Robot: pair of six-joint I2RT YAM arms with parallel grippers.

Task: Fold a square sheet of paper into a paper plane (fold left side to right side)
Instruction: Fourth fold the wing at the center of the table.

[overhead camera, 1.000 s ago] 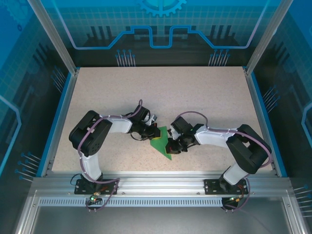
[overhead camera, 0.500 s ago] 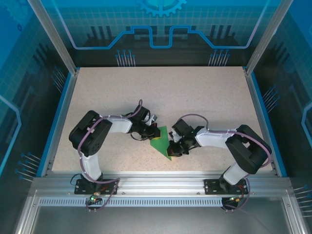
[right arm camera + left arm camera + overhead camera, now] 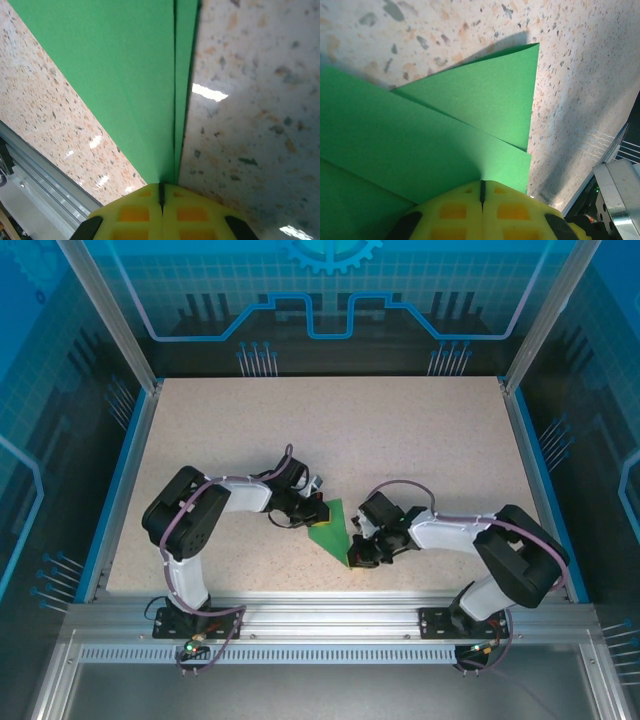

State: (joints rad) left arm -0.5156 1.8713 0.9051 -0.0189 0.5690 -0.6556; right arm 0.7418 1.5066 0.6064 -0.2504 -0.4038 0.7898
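Observation:
The green paper (image 3: 332, 528) lies on the speckled table as a folded, pointed shape with its tip toward the near edge. Its overlapping layers (image 3: 420, 130) show creased edges in the left wrist view. My left gripper (image 3: 317, 508) is shut, its yellow fingertips (image 3: 455, 212) resting on the paper's upper left part. My right gripper (image 3: 357, 558) is shut too, sitting at the paper's near tip where the long folded edge (image 3: 175, 100) runs straight into the seam between its fingertips (image 3: 195, 212). Nothing shows between either pair of jaws.
The speckled table (image 3: 330, 430) stretches away behind the paper. A blue rim (image 3: 125, 480) borders it left and right. The aluminium rail (image 3: 330, 615) with both arm bases runs along the near edge, close below the paper's tip.
My right gripper has slid down along the paper's right edge toward its near tip, the right arm stretching lower. The left gripper and the paper have stayed in place.

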